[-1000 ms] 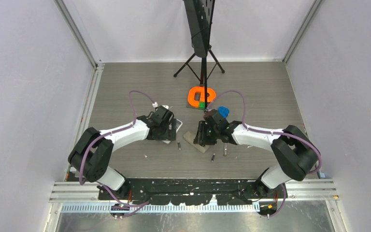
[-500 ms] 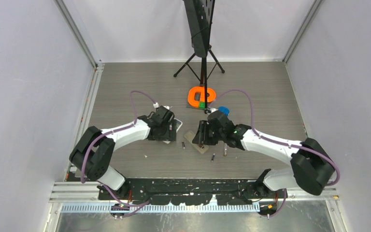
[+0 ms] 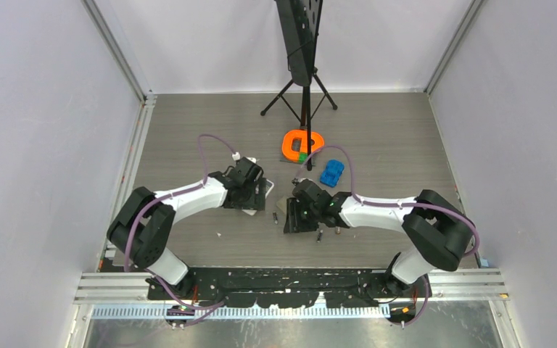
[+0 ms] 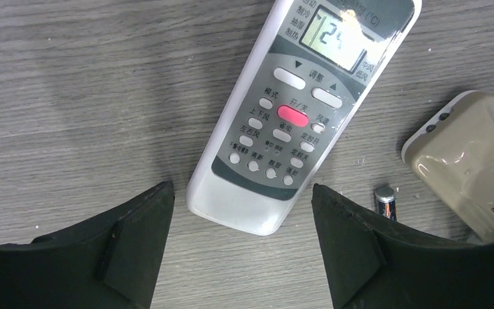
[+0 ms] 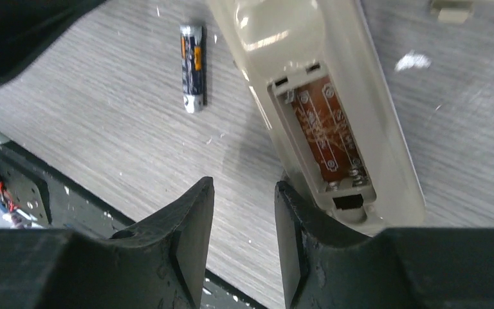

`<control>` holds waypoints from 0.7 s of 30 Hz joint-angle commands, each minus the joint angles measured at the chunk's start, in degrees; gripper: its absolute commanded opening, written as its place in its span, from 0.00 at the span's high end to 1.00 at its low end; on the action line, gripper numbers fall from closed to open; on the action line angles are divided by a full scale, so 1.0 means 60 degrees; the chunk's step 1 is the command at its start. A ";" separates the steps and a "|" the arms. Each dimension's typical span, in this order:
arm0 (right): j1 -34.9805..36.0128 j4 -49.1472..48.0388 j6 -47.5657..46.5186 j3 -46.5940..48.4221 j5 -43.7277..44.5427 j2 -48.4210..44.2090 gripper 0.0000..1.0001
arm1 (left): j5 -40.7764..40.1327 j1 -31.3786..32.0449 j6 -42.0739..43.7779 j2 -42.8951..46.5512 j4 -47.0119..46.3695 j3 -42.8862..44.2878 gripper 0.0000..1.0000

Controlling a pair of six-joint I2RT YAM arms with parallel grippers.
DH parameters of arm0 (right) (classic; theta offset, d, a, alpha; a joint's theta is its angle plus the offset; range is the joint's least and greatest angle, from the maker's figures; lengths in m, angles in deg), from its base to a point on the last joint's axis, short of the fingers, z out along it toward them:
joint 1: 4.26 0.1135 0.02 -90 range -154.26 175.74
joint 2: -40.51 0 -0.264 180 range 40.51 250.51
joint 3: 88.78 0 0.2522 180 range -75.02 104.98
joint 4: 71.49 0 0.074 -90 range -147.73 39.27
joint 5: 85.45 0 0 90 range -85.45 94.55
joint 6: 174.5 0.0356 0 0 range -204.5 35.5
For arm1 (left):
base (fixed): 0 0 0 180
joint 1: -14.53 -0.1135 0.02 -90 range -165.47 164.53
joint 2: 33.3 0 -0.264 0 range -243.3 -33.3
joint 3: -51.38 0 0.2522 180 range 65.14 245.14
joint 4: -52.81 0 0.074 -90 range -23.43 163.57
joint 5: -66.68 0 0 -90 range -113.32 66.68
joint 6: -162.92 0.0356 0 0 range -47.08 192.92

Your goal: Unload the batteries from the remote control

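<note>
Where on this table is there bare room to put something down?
Bare wood lies at the far left of the table, beside the tripod, and far right, past the orange ring and blue block. The middle is crowded: white remote beneath the left claw, beige remote at the right claw, loose batteries around them.

Soft, even light falls from overhead, and the grey wood-grain table shows only faint shadows under the arms. The left wrist view is sharp, with mild glare on the white plastic remote control. In the right wrist view, white highlights streak the glossy beige remote casing at upper centre. The right end effector's black fingers along the bottom edge look dark and slightly soft.
</note>
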 commanded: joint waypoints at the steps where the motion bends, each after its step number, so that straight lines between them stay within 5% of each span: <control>1: 0.0039 -0.0263 -0.0177 0.0492 0.1493 0.0249 0.55 | 0.0022 -0.0055 0.0443 -0.0160 -0.0263 0.0371 0.18; 6: -0.0662 -0.0137 -0.0386 0.0406 0.2339 0.0152 0.54 | 0.0011 -0.0046 0.1004 -0.0330 -0.0505 0.0596 0.14; 14: -0.1713 -0.0150 -0.0897 0.0792 0.1621 0.0507 0.53 | 0.0270 -0.0033 0.2354 -0.1293 -0.0378 0.1675 0.13; 21: -0.2085 -0.0215 -0.0813 0.0728 0.1510 0.0129 0.52 | 0.0414 -0.0039 0.2674 -0.2307 -0.0020 0.2358 0.24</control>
